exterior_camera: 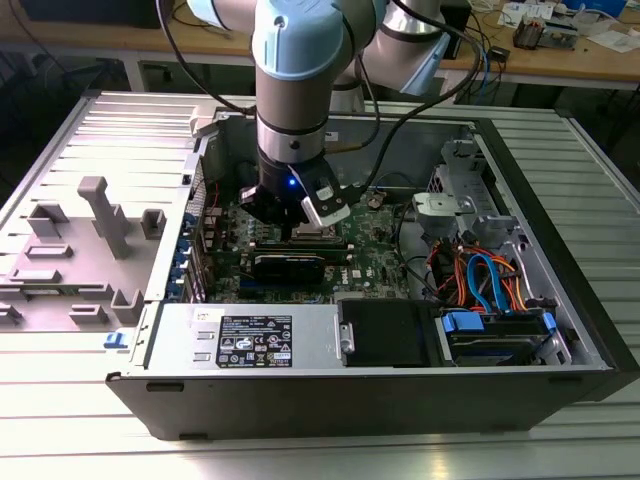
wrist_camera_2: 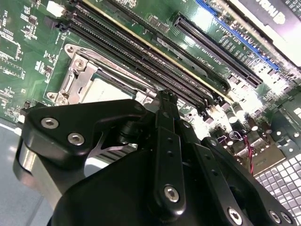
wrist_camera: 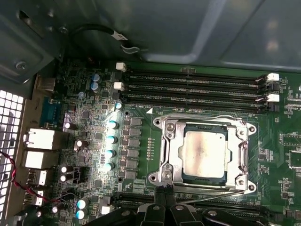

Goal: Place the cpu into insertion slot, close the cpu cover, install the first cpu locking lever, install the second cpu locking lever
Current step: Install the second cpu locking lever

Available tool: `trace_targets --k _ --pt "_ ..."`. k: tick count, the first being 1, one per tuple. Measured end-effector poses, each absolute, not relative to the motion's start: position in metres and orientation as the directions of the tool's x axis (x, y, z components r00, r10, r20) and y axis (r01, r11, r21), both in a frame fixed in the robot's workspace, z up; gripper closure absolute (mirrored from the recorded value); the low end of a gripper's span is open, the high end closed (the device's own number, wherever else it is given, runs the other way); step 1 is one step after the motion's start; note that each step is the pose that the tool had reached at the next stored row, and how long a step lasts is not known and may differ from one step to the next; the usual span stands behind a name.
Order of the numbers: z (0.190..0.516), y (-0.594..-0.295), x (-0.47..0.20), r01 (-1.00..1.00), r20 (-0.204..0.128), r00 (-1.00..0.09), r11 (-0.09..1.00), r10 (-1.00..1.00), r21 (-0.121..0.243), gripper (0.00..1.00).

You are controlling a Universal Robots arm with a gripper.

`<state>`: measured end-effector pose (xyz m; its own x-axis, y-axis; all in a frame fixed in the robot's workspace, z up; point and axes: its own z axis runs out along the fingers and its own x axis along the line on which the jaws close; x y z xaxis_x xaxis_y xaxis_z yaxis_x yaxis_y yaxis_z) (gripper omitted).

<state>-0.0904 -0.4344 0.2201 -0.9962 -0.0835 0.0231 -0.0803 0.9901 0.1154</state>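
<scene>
Exterior view first: the arm reaches down into the open computer case (exterior_camera: 560, 330) in the middle of the frame, and the gripper (exterior_camera: 290, 228) hangs low over the green motherboard (exterior_camera: 375, 265), just above the socket area.

Second wrist view: the black fingers (wrist_camera_2: 167, 155) run up the lower half of the frame, drawn tight together with no gap to speak of and nothing between them. Just past their tip sits the insertion slot (wrist_camera_2: 77, 80) at centre left, the pale chip inside it, with the long memory slots (wrist_camera_2: 141, 56) slanting beyond.

First wrist view: here is the clear look. The cpu (wrist_camera: 203, 151) lies flat in its socket at lower right of centre, and the cpu cover (wrist_camera: 172, 153) is folded down around it, framing the chip. A thin wire locking lever (wrist_camera: 211, 194) runs along the socket's lower edge, and the fingertip is touching or very nearly touching its end at bottom centre.

So by my reading the chip is in, the cover is closed, and a lever step is in hand. Which lever, and whether it is latched, I cannot tell. The move wants a steady push sideways and down, tucking the wire under its hook without slipping off.
</scene>
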Motion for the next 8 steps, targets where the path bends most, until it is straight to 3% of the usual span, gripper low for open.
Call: trace_targets --k 8 --pt "0.2168 -0.4351 -0.0922 -0.086 0.023 -0.996 0.989 -0.089 0.121 0.89"
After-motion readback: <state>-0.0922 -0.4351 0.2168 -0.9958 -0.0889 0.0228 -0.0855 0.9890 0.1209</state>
